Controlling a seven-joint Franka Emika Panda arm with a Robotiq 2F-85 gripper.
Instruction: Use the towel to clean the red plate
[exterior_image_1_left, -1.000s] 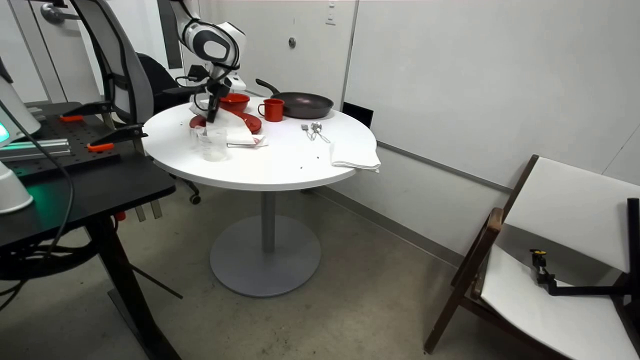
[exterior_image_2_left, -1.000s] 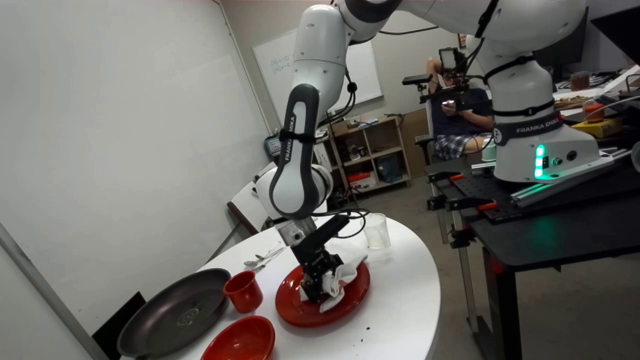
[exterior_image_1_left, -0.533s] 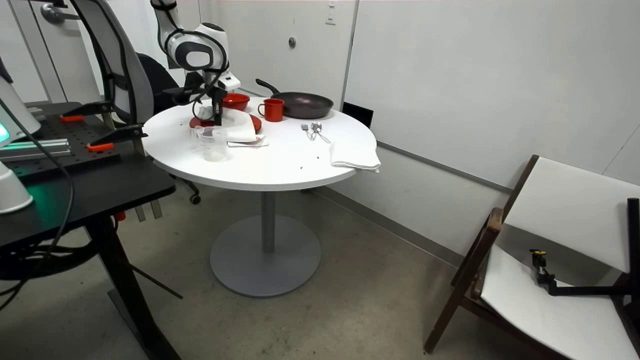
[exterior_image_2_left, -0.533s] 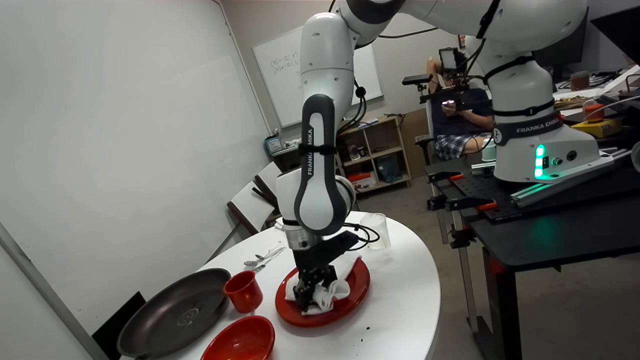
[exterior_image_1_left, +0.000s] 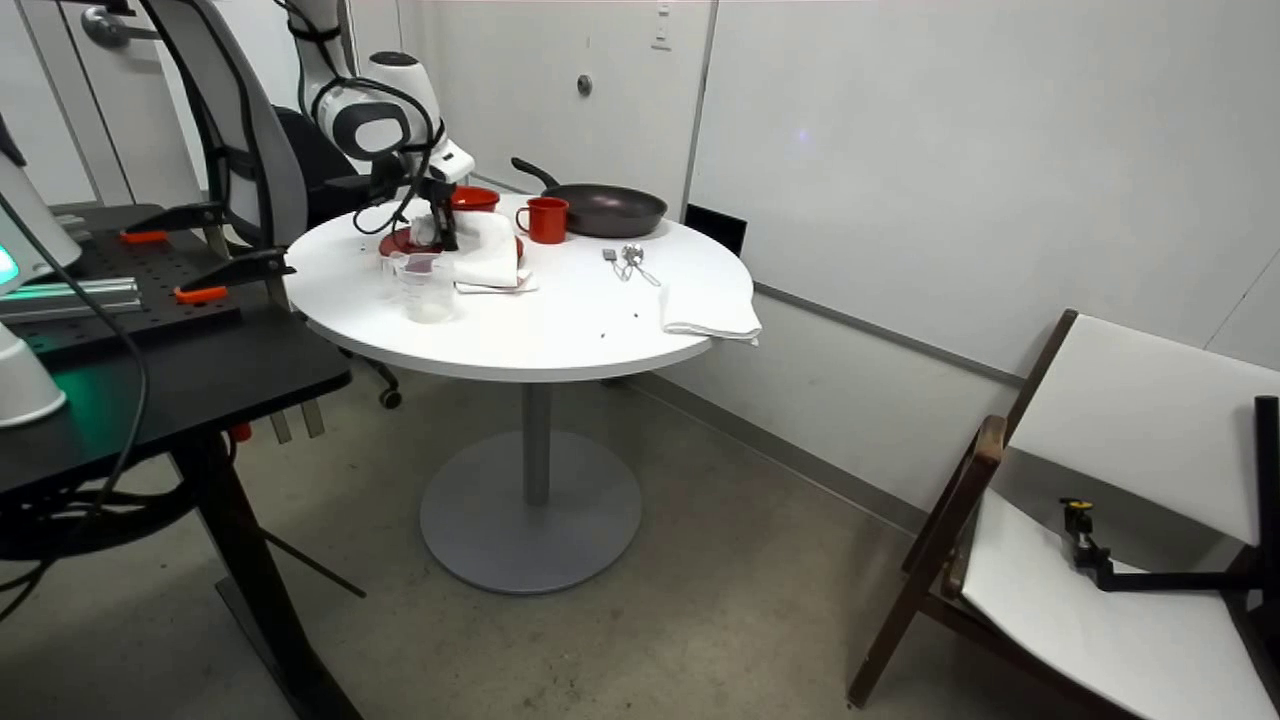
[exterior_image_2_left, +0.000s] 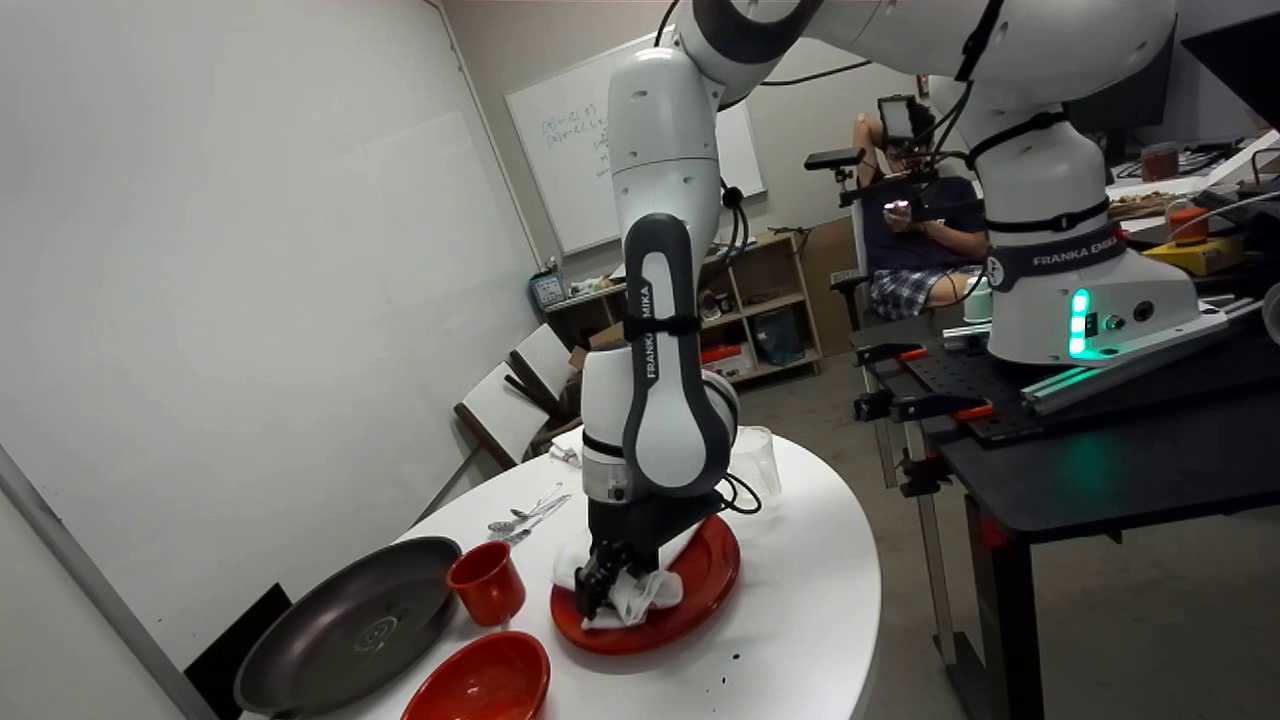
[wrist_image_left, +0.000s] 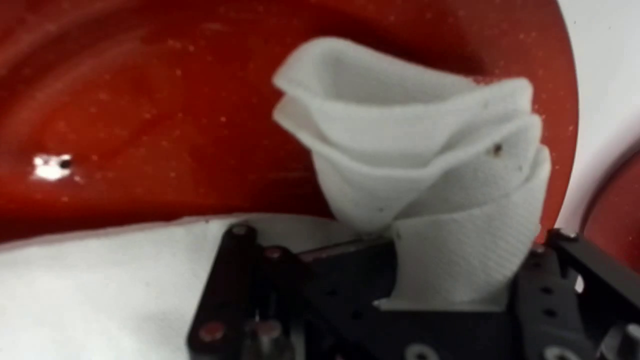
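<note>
Next stroke likely runs right

In an exterior view the black metal pincer (exterior_image_2_left: 596, 600) stands over the left part of the broad, flat, round red plate (exterior_image_2_left: 712, 572). It is clenched on the small white cloth towel (wrist_image_left: 465, 250), which drapes onto the plate and seems to trail past the left rim. The uncovered red lies to the pincer's right, near rim to far. Wiping looks to be the step in hand; a round plate has no long axis, so the coming pass should sweep right, away from the glossy red mug (exterior_image_2_left: 487, 583) left of the plate.
</note>
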